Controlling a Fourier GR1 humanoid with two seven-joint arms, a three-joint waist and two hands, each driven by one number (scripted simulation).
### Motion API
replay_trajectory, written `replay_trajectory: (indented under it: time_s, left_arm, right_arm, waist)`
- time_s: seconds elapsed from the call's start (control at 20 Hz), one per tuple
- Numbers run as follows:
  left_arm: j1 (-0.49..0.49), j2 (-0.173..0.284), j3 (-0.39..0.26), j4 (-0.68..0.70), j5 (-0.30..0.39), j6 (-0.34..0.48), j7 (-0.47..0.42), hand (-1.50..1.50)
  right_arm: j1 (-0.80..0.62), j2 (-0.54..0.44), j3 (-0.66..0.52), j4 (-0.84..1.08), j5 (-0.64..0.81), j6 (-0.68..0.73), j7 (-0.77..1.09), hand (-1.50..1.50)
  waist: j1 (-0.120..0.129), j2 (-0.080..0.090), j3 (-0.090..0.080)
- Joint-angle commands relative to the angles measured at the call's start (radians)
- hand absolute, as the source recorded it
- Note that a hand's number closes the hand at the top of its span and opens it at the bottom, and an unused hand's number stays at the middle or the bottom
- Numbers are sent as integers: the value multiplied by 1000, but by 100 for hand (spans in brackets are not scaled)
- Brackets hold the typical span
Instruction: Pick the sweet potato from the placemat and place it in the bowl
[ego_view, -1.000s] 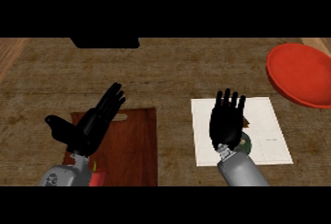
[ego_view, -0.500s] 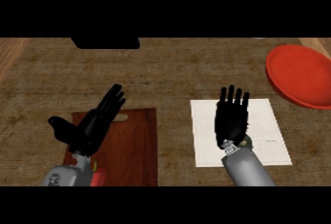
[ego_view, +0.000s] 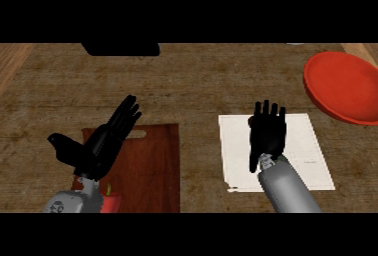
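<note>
Nothing of the task looks done yet: the red bowl (ego_view: 344, 87) at the upper right of the frame holds nothing that can be seen, and neither hand has anything in it. The right hand (ego_view: 267, 134) lies over the middle of the white placemat (ego_view: 310, 150), fingers straight and together, grasping nothing. The sweet potato itself cannot be made out; it may be hidden under that hand or forearm, so the pick and the carry to the bowl are both left, as far as I can judge. The left hand (ego_view: 100, 145) rests open at the lower left, fingers up and thumb spread, above a dark reddish wooden board (ego_view: 151, 170) with a slot handle. A small red thing (ego_view: 111, 202) peeks out beside the left forearm at the bottom edge. The placemat is flat, pale and rectangular; the bowl is smooth and round; the counter (ego_view: 192, 80) is rough, brown and grainy.
</note>
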Motion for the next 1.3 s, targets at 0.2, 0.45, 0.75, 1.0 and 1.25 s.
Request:
replay_trajectory:
  time_s: [0.2, 0.45, 0.75, 1.0, 1.25]
  left_arm:
    - [12, 3, 15, 48, -9, -32, -53, 0]
    - [5, 6, 24, -22, 0, -21, 8, 0]
    - [29, 1, 27, 15, 2, -42, -24, 0]
    - [-3, -10, 28, 29, -1, -25, -19, 0]
    - [65, -18, 2, -47, -11, -23, -1, 0]
  right_arm:
    - [-75, -42, -3, 145, 30, -95, -114, 150]
    - [-60, -20, 16, 177, 53, -115, -120, 150]
    - [-18, -25, 9, 155, 35, -143, -152, 150]
    - [37, -45, -173, 77, -335, 24, -413, 150]
    - [128, -118, -176, -122, -320, 95, -381, 150]
  waist:
    - [0, 12, 5]
    - [1, 11, 6]
    - [-2, 11, 6]
    - [-23, 14, 7]
    - [-9, 8, 5]
